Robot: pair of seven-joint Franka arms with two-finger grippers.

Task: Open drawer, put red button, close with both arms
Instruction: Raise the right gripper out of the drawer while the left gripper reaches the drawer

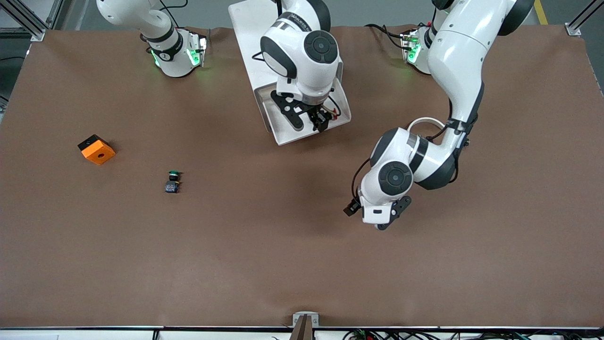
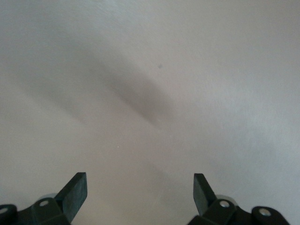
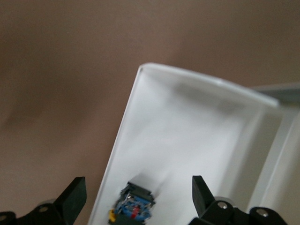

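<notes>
The white cabinet [image 1: 255,42] lies between the arms' bases with its uppermost drawer [image 1: 309,135] pulled out toward the front camera. My right gripper [image 1: 306,119] hangs open just over the drawer. In the right wrist view the drawer [image 3: 187,136] holds the red button [image 3: 133,208], lying free on its floor between the open fingers [image 3: 75,194]; only its blue-and-black body shows clearly. A red bit [image 1: 333,112] shows beside the gripper in the front view. My left gripper [image 1: 391,217] is open and empty over bare table nearer the front camera, as the left wrist view [image 2: 140,187] shows.
A green-capped button [image 1: 173,182] stands on the brown table toward the right arm's end. An orange block [image 1: 96,149] lies farther toward that end. The left arm's elbow [image 1: 415,156] hangs over the table beside the drawer.
</notes>
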